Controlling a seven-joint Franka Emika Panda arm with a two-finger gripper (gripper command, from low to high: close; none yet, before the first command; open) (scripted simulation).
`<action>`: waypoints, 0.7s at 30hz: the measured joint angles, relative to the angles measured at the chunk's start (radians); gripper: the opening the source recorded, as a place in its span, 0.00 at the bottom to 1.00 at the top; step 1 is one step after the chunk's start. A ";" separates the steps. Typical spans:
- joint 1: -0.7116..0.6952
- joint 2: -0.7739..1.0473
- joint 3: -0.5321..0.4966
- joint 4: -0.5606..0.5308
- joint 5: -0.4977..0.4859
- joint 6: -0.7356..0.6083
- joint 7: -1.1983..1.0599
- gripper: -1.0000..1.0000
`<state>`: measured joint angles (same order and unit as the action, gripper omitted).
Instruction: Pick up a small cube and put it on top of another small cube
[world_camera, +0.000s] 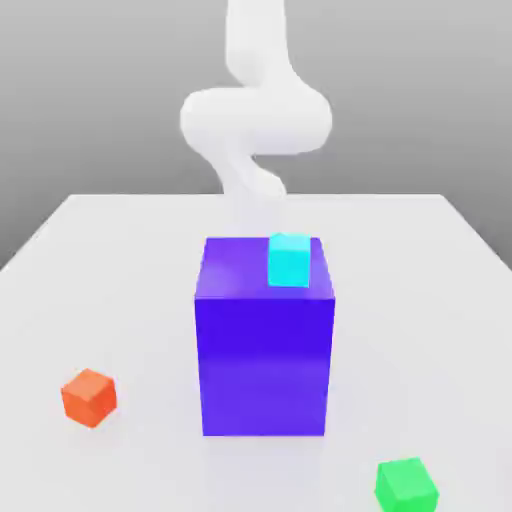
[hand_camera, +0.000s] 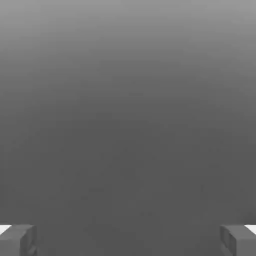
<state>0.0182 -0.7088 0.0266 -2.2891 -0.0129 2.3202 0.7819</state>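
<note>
Exterior view: see cyan cube atop blue block, orange cube at exterior view's left, green cube near, at exterior view's right. Hand view: see claw released, spread wide.

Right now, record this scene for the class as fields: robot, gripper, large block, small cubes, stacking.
robot: white arm, behind the large block in the exterior view
gripper: open, nothing between its fingers
large block: blue-purple
small cubes: cyan on the block; orange and green on the table
stacking: no small cube on another yet
</note>
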 joint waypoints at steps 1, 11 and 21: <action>0.008 0.039 0.012 0.005 -0.006 0.009 -0.008 0.50; 0.079 0.404 0.126 0.048 -0.070 0.090 -0.070 0.50; 0.193 0.768 0.214 0.092 -0.162 0.169 -0.114 0.50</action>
<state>0.2110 0.0593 0.2403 -2.1975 -0.1745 2.4887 0.6684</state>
